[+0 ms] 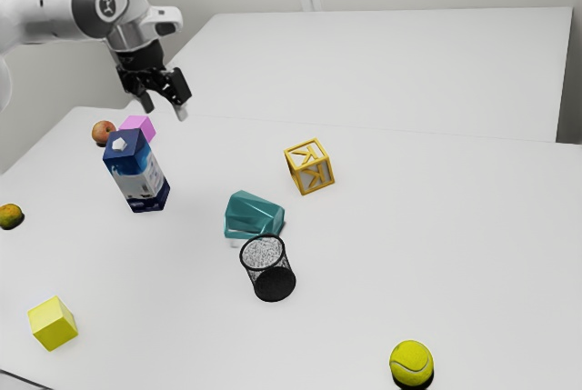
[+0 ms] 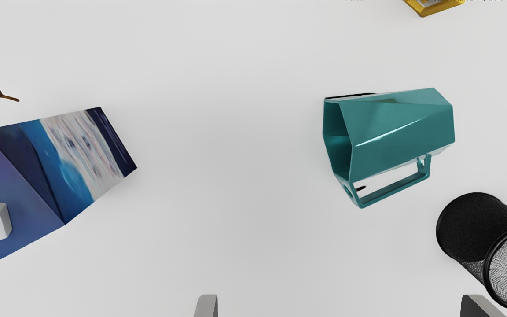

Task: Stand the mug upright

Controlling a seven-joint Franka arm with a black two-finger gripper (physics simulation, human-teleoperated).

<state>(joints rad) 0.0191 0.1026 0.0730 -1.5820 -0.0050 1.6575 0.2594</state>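
The teal faceted mug (image 1: 253,215) lies on its side on the white table, between the carton and the black mesh cup. In the wrist view the mug (image 2: 398,132) shows its open mouth facing the carton's side and its handle lying toward the mesh cup's side. My gripper (image 1: 165,110) hangs high above the table, behind the carton in the exterior view and well apart from the mug. The gripper (image 2: 339,306) is open, its fingertips wide apart with nothing between them.
A blue-and-white carton (image 1: 138,172) stands near the arm, and a black mesh cup (image 1: 269,268) stands close beside the mug. Also on the table (image 1: 364,317) are a yellow frame cube (image 1: 309,166), a pink block (image 1: 138,126), a yellow cube (image 1: 53,324), a tennis ball (image 1: 411,364) and fruit (image 1: 104,133).
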